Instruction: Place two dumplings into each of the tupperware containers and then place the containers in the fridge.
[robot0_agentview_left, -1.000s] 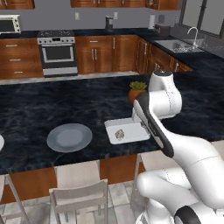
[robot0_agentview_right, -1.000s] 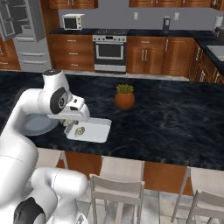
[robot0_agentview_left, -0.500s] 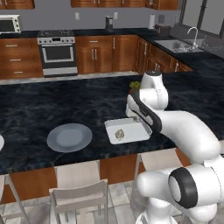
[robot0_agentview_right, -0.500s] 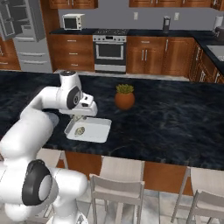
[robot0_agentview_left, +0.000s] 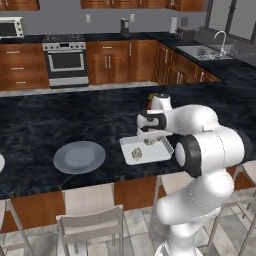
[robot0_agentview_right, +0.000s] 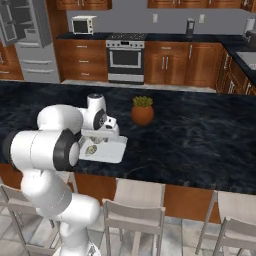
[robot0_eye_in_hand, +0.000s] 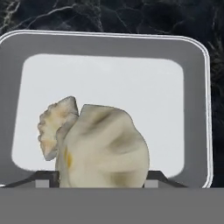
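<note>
A pale tupperware container (robot0_agentview_left: 159, 151) (robot0_agentview_right: 114, 150) (robot0_eye_in_hand: 194, 109) lies on the black counter near its front edge. One dumpling (robot0_agentview_left: 136, 153) (robot0_agentview_right: 91, 149) rests in its left part, and its frilled edge (robot0_eye_in_hand: 52, 127) peeks out behind the held one. My gripper (robot0_agentview_left: 150, 138) (robot0_agentview_right: 101, 136) (robot0_eye_in_hand: 99, 178) hovers just above the container's far side, shut on a second dumpling (robot0_agentview_left: 150, 142) (robot0_eye_in_hand: 105, 148) that fills the gap between the fingertips. The fridge (robot0_agentview_right: 37, 55) stands at the far left of the room with its door open.
A round grey-blue plate (robot0_agentview_left: 79, 156) lies on the counter left of the container. A potted plant (robot0_agentview_right: 142, 110) stands behind it to the right. Stools (robot0_agentview_left: 92, 220) line the counter's front edge. A stove (robot0_agentview_left: 65, 62) and a microwave (robot0_agentview_right: 83, 24) stand at the back wall.
The arm has folded and the hand has come down closer over the container with the dumpling. The dumpling lying in the container has stayed put.
</note>
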